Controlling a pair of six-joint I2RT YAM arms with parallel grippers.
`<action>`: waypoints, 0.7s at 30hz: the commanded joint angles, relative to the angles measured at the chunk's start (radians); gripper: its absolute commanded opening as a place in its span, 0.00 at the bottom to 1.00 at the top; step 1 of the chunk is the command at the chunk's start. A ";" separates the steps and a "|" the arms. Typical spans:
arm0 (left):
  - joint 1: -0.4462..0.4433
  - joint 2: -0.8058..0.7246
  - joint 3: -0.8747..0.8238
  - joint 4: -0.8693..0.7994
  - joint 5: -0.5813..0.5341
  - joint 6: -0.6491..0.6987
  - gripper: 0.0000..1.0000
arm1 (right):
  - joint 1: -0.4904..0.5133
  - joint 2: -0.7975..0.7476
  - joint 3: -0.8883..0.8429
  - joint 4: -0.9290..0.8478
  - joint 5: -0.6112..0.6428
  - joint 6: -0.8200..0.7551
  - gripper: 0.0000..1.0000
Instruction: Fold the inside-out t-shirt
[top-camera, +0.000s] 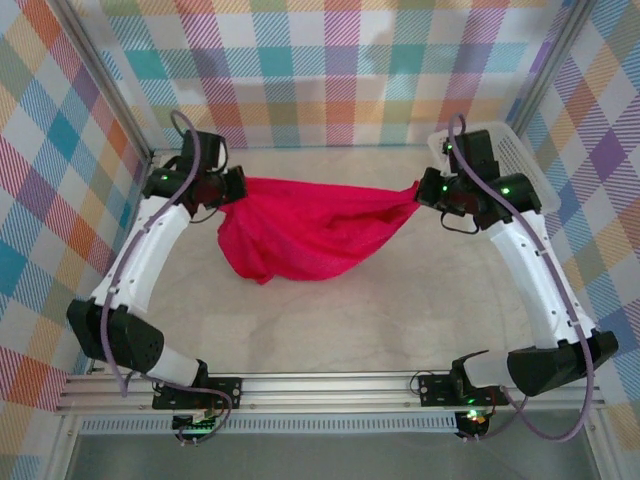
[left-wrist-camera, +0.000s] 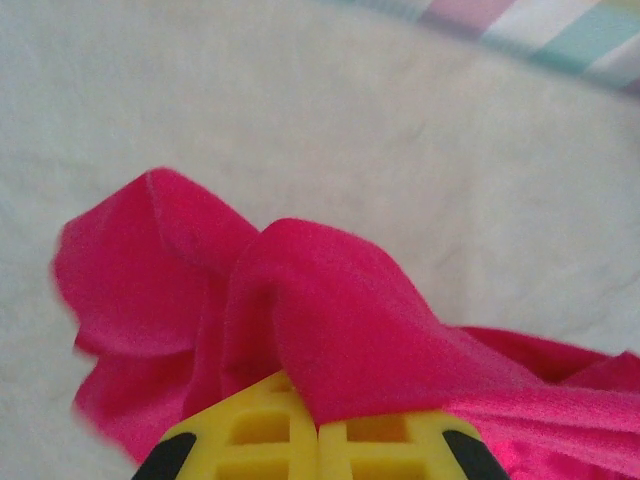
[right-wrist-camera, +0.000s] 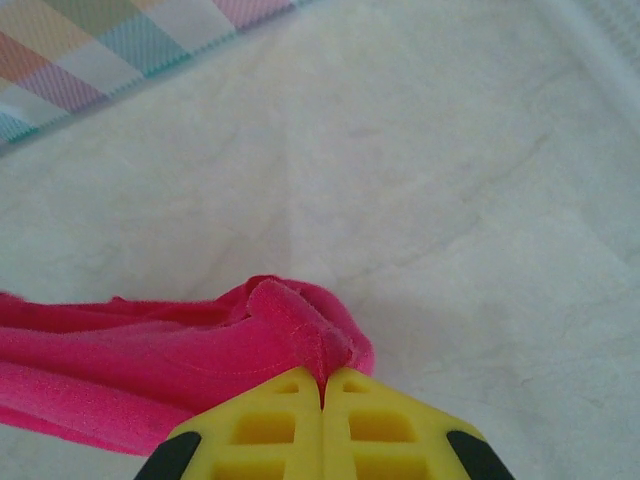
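The crimson inside-out t-shirt (top-camera: 300, 230) hangs stretched between both arms above the far half of the table, sagging in a bunched pouch toward the left. My left gripper (top-camera: 238, 186) is shut on the shirt's left end; in the left wrist view red cloth (left-wrist-camera: 330, 310) spills over the closed yellow fingers (left-wrist-camera: 260, 440). My right gripper (top-camera: 420, 192) is shut on the right end, and a hemmed fold of the shirt (right-wrist-camera: 290, 325) is pinched at the tips of its yellow fingers (right-wrist-camera: 390, 425).
A white mesh basket (top-camera: 515, 160) stands at the far right behind the right arm. Plaid walls (top-camera: 340, 70) close the back and both sides. The pale tabletop (top-camera: 340, 320) lies bare in front of the shirt.
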 joint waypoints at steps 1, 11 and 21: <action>-0.008 0.028 -0.039 -0.010 0.019 0.028 0.00 | -0.015 -0.020 -0.050 0.031 -0.015 0.015 0.00; -0.176 0.201 -0.014 -0.099 -0.103 0.163 0.14 | -0.014 -0.108 -0.433 0.150 -0.064 0.043 0.00; -0.455 0.179 -0.050 0.044 -0.397 0.313 0.32 | -0.021 0.242 -0.218 0.260 -0.082 -0.006 0.02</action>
